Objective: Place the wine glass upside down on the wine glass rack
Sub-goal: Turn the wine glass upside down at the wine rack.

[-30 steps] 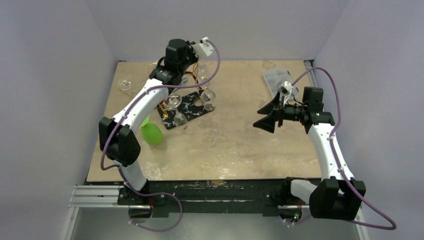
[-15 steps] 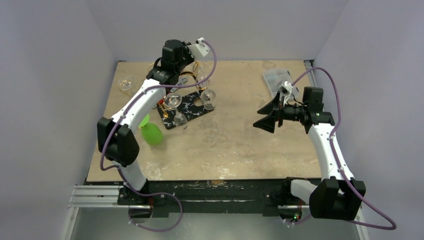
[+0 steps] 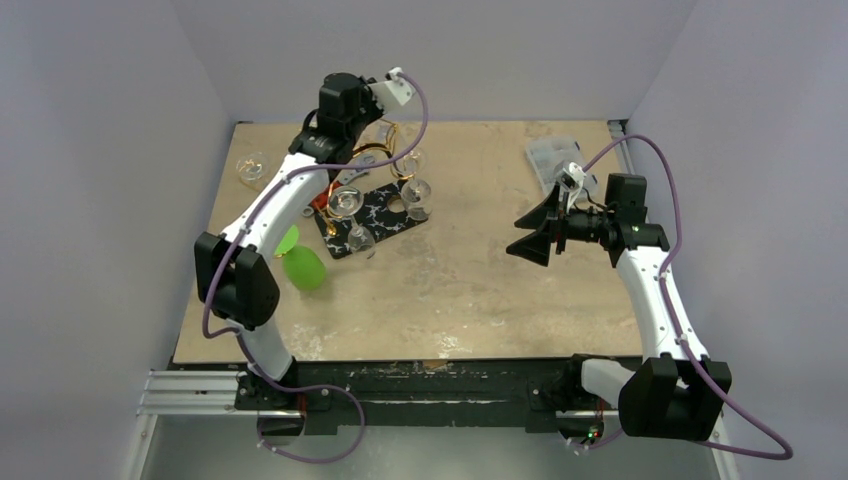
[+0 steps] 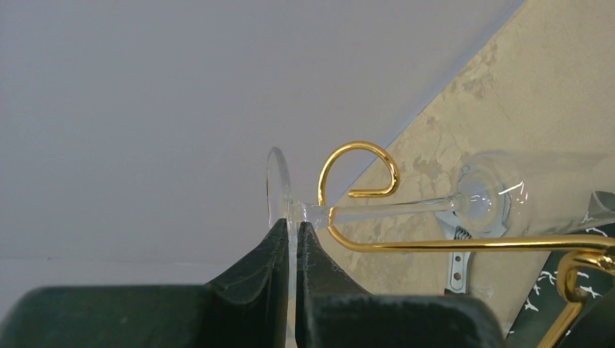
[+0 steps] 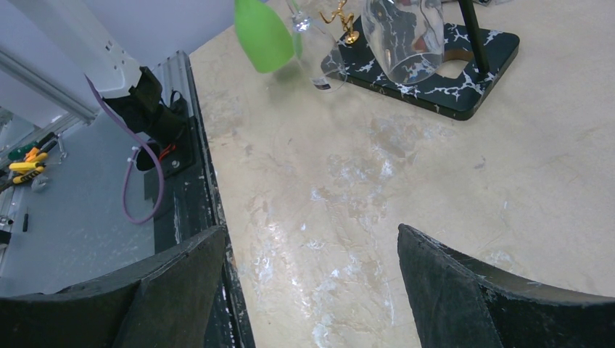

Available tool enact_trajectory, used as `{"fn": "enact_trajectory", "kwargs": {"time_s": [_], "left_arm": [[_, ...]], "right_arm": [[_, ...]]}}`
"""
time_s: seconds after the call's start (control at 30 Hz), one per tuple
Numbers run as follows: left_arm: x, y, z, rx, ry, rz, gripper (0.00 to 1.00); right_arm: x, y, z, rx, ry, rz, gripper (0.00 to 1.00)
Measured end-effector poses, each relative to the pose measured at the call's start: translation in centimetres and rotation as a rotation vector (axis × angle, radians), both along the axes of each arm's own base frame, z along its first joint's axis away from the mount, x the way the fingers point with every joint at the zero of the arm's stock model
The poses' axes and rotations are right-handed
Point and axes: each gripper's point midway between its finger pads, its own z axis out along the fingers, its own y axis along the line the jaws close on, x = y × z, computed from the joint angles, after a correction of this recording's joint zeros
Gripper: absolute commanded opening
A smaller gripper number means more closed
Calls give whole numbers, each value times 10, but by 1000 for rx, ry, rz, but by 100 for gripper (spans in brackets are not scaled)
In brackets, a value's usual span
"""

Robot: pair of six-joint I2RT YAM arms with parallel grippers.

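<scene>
At the wine glass rack (image 4: pixel 471 245), left arm (image 3: pixel 270 205) outstretched, jaws pinching the wine glass (image 4: pixel 493 196) foot; right jaws gape empty.

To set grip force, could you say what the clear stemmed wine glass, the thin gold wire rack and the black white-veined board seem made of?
Clear stemmed wine glass: glass or clear plastic, see-through with bright glints. Thin gold wire rack: likely polished gold-plated metal, mirror highlights. Black white-veined board: marble or imitation, glossy veining.
</scene>
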Motion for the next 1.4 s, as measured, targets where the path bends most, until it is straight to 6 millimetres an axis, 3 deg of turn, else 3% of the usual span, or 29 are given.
{"fn": "enact_trajectory", "kwargs": {"time_s": [0.17,0.57,1.03,1.4], "left_arm": [[8,-3,7,-5,-13,0,0],[19,-11,-7,0,11,-15,0],[14,-35,-8,-7,15,-79,0],[13,-35,-10,-5,21,-81,0]], "right_arm": [[0,0,0,0,0,0,87],[0,0,0,0,0,0,87],[0,0,0,0,0,0,87],[0,0,0,1,0,1,87]]}}
